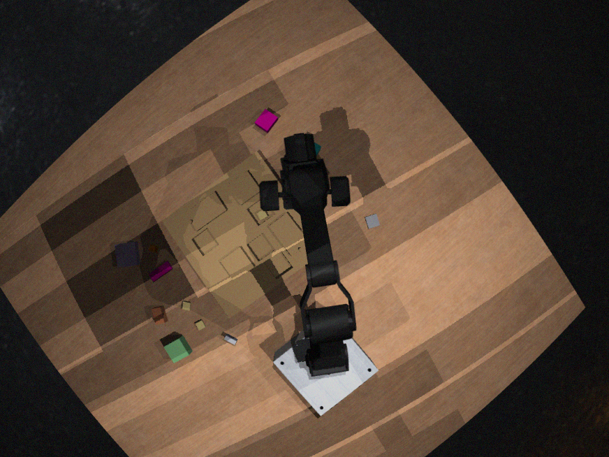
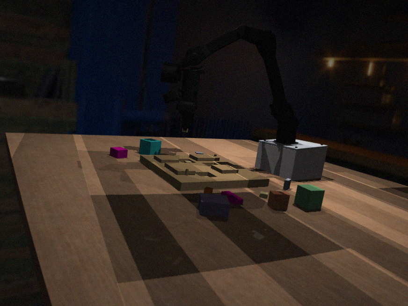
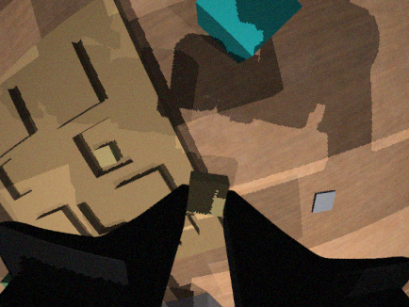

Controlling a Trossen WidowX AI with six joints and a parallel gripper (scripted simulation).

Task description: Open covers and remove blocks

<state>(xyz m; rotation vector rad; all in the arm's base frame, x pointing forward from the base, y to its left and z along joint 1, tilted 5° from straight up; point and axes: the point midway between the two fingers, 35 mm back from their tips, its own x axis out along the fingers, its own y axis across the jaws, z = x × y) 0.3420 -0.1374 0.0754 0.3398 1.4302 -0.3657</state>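
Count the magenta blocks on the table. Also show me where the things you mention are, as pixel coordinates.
2: one (image 1: pixel 266 120) (image 2: pixel 118 152) near the teal block (image 1: pixel 317 149) (image 2: pixel 150 146) (image 3: pixel 245 28); another (image 1: pixel 160 270) (image 2: pixel 232 197) beside the purple block (image 1: pixel 126 254) (image 2: pixel 214 204).
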